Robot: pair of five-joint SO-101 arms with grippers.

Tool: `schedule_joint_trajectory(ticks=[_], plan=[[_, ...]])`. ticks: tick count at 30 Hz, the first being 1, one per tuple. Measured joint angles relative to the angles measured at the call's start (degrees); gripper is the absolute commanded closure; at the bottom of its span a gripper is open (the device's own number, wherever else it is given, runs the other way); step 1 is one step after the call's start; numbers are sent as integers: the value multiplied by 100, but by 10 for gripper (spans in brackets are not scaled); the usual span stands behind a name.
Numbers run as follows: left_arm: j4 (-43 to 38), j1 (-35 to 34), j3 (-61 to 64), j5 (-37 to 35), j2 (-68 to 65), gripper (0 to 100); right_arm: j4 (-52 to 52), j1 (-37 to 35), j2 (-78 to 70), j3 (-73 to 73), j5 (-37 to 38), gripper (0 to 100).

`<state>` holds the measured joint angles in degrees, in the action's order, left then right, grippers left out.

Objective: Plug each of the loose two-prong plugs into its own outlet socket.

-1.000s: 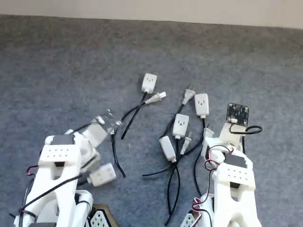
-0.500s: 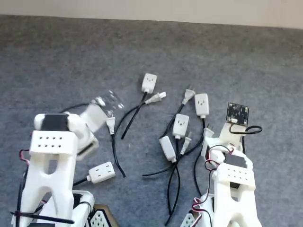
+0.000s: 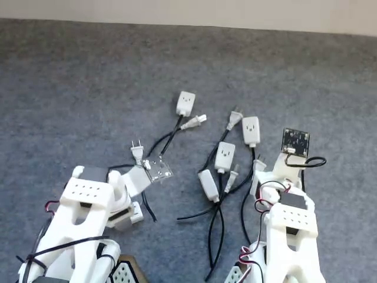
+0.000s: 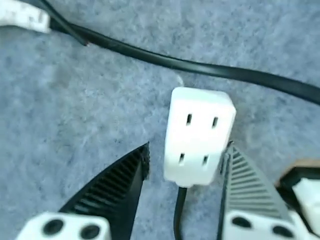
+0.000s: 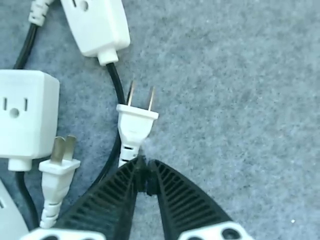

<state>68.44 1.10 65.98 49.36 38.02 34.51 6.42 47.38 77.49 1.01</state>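
Plug point(image 5: 136, 127) lies flat on the mat point(image 5: 240, 90) just ahead of the right claw point(image 5: 145, 172), prongs pointing away from it and tail toward its tips. That claw is clenched, tips together right at the plug's tail, and I cannot tell whether they nip the lead there. A socket point(image 4: 197, 132) lies face up between the fingers point(image 4: 120, 180) of the left claw point(image 4: 186, 149), which is released and straddles it. One finger is just beside the socket's edge and the other a little apart. A black cord point(image 4: 200, 67) crosses the mat beyond the socket. The step in hand looks to be taking hold of this socket. To do it well, I judge the left claw should centre itself so both fingers meet the flat sides together, or the block will twist as they close. It should grip near the lead end, leaving the slots clear. The plastic looks smooth and may slip, so close firmly and lift little. The right claw would need to open and take its plug by the body, prongs free and level, since a limp lead gives no aim. A second plug point(image 5: 57, 170) and another socket point(image 5: 25, 120) lie to one side of that claw, near enough to be knocked.
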Motion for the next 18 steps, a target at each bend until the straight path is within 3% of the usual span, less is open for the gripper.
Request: schedule_joint_trajectory(ticks=[2,7,14,18], plan=[[-237,0,220,0,0,777,0,0,0,0,0,988],[-791,0,510,26,0,915,0,0,0,0,0,988],[-835,97,369,308,0,926,0,-44,0,0,0,988],[-879,730,255,316,0,926,0,-167,0,0,0,988]])
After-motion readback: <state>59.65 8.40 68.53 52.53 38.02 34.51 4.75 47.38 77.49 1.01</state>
